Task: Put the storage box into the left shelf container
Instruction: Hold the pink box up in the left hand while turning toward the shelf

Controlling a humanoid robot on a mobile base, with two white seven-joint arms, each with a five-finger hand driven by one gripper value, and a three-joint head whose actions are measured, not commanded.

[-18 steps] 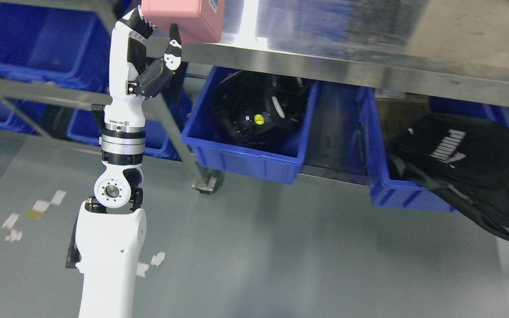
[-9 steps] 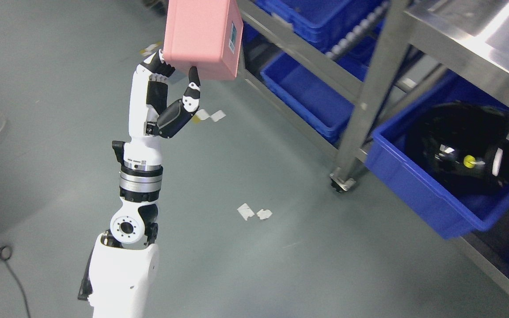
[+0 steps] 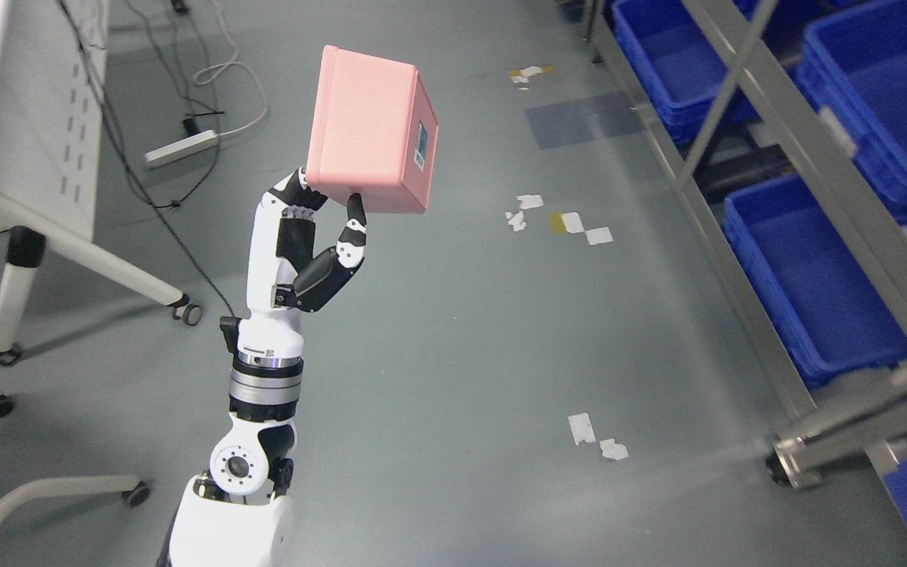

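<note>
While the left robot hand point(image 3: 320, 236) grips the pink box point(image 3: 371, 153) from below, high over the floor, placing remains: the shelf's blue bins point(image 3: 808, 291) sit well apart, right.

Even, bright overhead light washes my view; the pale grey concrete floor point(image 3: 453, 378) shows soft shadows, with motion blur smearing the lower right corner.
</note>
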